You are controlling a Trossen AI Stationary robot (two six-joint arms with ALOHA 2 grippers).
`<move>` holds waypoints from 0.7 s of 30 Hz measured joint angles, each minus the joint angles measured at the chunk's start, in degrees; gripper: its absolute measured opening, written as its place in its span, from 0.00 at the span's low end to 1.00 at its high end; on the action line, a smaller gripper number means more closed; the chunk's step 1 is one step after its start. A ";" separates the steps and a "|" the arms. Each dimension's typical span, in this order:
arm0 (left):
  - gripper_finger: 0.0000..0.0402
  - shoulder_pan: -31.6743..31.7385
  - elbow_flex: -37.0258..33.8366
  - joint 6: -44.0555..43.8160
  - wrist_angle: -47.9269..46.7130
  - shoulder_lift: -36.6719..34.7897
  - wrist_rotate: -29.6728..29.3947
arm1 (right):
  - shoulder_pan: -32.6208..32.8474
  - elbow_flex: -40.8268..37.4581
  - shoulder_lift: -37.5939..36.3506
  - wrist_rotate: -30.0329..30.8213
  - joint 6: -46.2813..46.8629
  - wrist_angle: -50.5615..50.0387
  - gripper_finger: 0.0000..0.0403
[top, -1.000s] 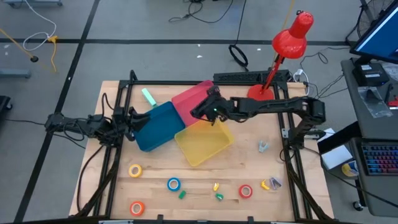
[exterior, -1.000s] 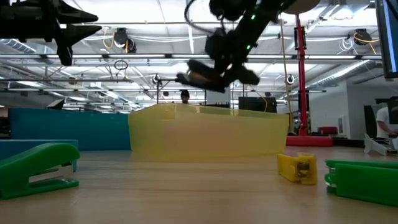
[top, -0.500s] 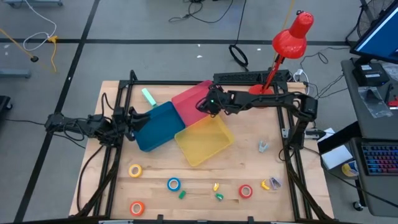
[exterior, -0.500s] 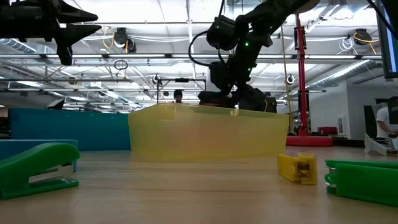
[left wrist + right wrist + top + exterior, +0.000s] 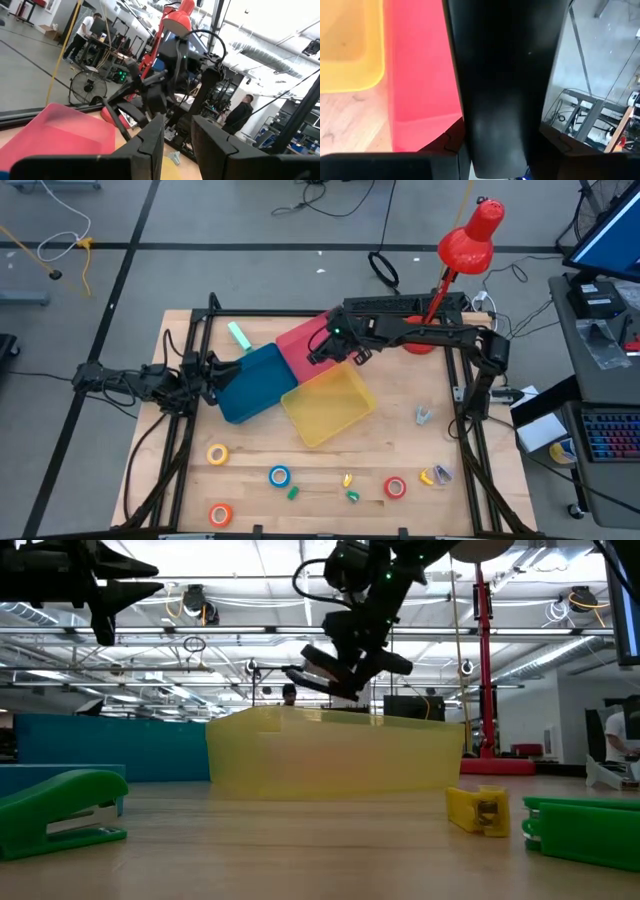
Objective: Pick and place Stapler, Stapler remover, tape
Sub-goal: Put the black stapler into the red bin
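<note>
Moved: right tool has barely shifted sideways and still hangs near the seam of the yellow bin and red bin; in the low view it dipped towards the yellow wall, then rose again. The left arm has not stirred.
Right tool: pinching a long dark object, by its shape most likely the black stapler, carried tilted above the bins and not touching them.
Left tool: parked at the table's left edge beside the blue bin, fingers slightly apart with nothing between them.
Tape: yellow roll, blue roll, orange roll and red roll all lie on the table's near strip, well apart from the bins.
Other pieces: a green stapler and a small yellow piece also sit on the table, uncollected.
Risk, release: the stapler hangs tilted near the red bin's edge, so letting go here could bounce it off the rim or into the yellow bin.
Risk, descent: the three bins are crowded and overlap, so a lowering wrist could nudge one and shift its neighbours.
Risk, grip: a hold that is off the stapler's centre may let it swing or slip.
</note>
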 joint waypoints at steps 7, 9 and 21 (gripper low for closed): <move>0.24 0.00 0.00 -0.14 0.02 0.00 0.00 | -3.07 4.42 6.78 -3.13 3.73 -5.88 0.33; 0.24 0.00 0.00 -0.42 0.07 0.00 0.00 | -3.77 5.81 8.79 -3.04 3.99 -7.55 0.33; 0.24 0.00 0.00 -1.37 0.11 0.00 0.00 | -5.18 12.92 12.36 -13.64 10.53 -13.22 0.33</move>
